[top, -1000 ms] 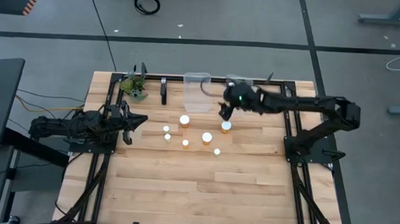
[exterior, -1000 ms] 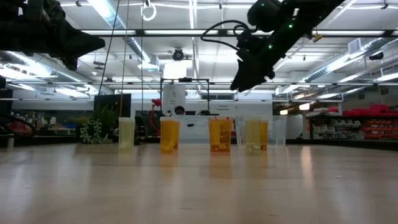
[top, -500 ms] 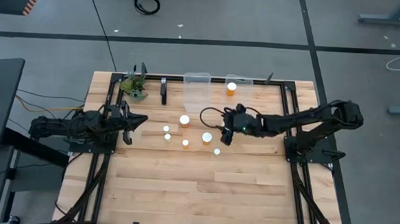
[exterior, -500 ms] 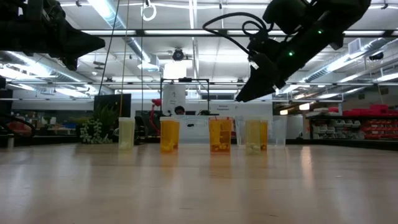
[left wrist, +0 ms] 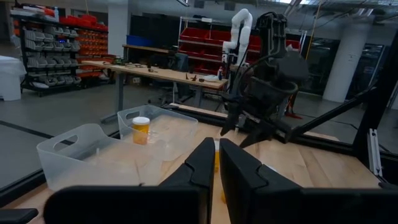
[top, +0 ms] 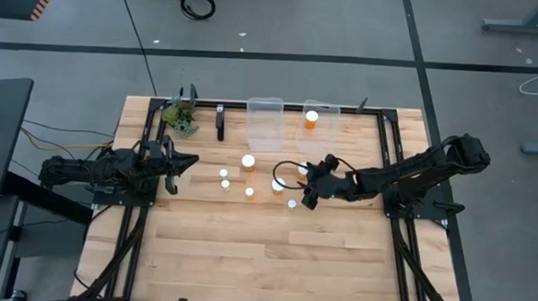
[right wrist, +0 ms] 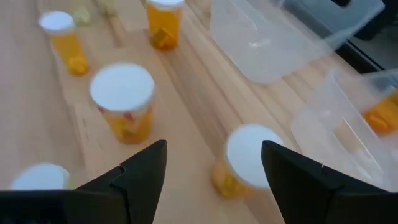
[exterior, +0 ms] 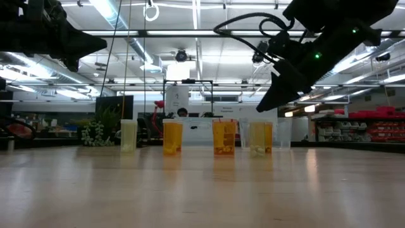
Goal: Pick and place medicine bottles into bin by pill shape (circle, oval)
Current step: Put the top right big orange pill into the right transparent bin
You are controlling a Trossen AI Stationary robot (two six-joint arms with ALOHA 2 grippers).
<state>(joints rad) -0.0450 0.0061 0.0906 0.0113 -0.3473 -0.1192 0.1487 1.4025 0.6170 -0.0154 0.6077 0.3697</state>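
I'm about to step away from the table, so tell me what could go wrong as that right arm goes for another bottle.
1. The right pincer hangs open among closely grouped medicine bottles; coming down on one, a finger might tip a neighbour.
2. The two clear bins sit side by side, one already holding a bottle, so a bottle could end up in the wrong one.
3. The smallest bottle may slip from wide fingers.

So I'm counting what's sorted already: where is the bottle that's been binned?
In the high view, the binned bottle stands in the right-hand clear bin at the table's far edge, beside the empty left bin.
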